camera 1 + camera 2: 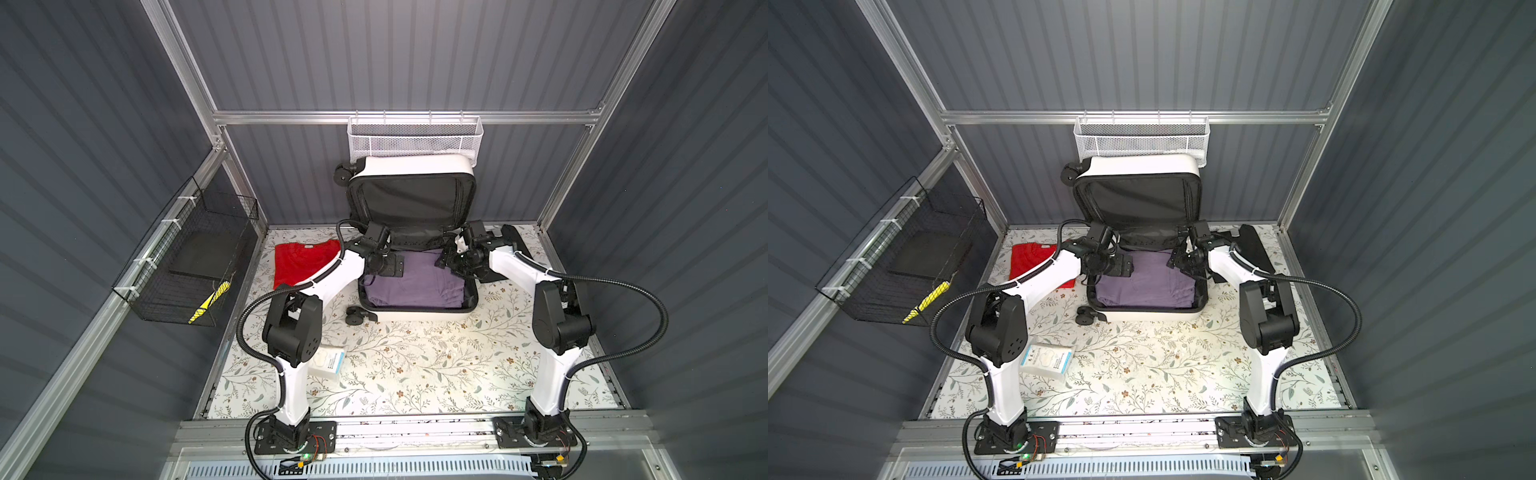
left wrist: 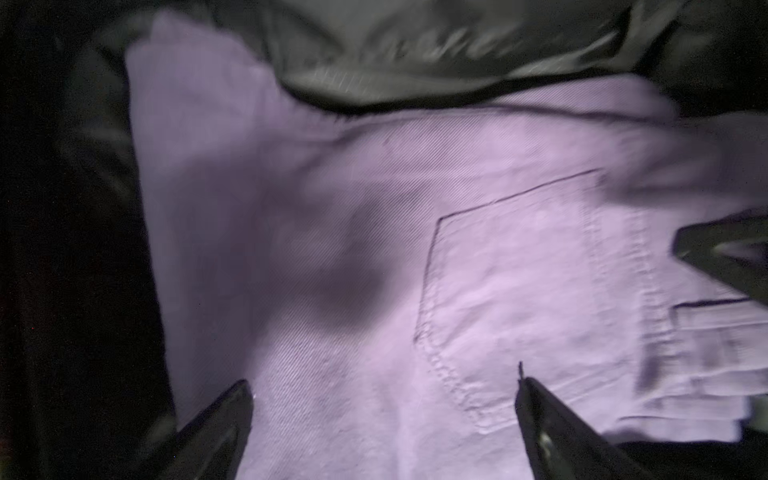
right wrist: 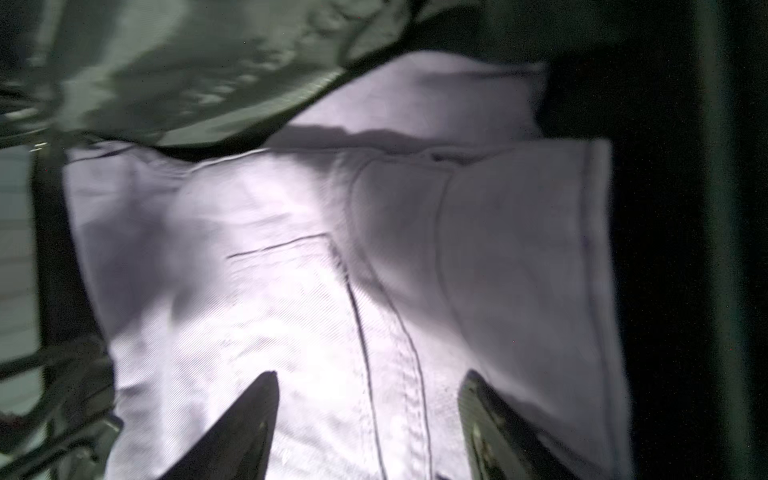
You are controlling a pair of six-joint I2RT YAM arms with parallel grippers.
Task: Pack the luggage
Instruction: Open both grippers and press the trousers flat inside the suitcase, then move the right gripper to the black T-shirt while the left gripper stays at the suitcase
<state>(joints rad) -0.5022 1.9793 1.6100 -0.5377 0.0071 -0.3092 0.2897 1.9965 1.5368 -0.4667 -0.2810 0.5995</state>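
Under both your jaws: purple jeans, lying flat in the luggage base, lid upright beyond. Left gripper: jaws wide apart, empty. Right gripper: jaws apart, empty.

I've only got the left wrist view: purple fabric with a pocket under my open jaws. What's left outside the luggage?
Observer: A red shirt lies on the table, left of the luggage.
Operator: Anything else?
Observer: A small white box lies on the table beside the left arm.
Operator: And my other arm?
Observer: The right gripper hangs open over the right side of the purple garment, inside the luggage.
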